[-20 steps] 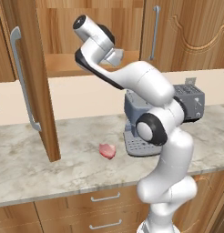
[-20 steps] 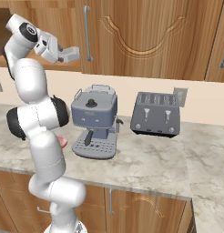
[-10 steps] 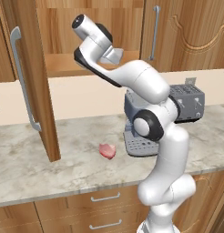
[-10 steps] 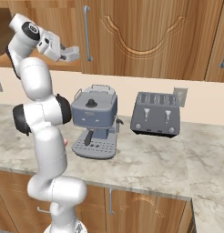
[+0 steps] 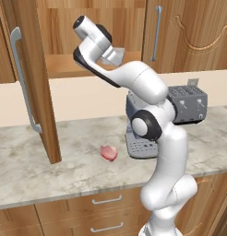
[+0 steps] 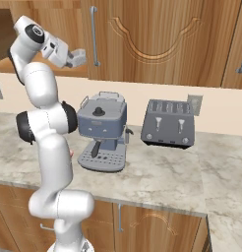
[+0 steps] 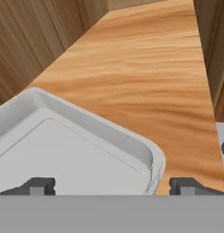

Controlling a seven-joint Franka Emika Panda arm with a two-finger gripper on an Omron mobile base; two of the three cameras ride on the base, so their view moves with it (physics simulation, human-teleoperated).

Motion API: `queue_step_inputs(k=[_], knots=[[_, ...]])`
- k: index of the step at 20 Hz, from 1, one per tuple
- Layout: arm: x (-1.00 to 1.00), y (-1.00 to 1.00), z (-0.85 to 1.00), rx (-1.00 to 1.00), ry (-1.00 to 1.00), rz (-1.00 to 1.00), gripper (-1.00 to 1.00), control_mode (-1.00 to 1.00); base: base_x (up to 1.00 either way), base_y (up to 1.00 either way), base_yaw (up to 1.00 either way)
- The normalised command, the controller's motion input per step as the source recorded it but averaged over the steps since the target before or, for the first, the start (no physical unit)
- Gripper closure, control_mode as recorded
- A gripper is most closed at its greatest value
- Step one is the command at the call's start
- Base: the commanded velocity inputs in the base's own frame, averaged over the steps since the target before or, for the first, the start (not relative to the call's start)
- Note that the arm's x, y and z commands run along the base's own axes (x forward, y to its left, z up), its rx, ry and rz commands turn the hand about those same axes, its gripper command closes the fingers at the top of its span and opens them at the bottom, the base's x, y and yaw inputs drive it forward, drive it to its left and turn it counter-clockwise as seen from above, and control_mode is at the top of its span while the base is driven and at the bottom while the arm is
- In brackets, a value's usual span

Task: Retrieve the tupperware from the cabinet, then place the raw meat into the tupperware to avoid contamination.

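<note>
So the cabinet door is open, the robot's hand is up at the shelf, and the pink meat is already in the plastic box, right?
Not quite: the raw meat lies on the counter in the left base view. In the hand view the tupperware on the shelf holds nothing.

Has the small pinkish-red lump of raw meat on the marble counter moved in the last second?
No. The raw meat lies where it did, just left of the grey coffee machine.

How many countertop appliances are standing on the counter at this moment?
2. The grey coffee machine stands just right of the arm, and the toaster sits further right against the wall. The arm may hide part of the counter.
</note>
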Motion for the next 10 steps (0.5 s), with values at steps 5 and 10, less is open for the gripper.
queue_step_inputs(k=[5,10], knots=[[-0.01,0.0,-0.2,0.0,0.04,-0.04,1.0,-1.0,0.0,0.0,0.0],[0.0,0.0,-0.04,0.0,0.01,-0.01,1.0,-1.0,0.0,0.0,0.0]])
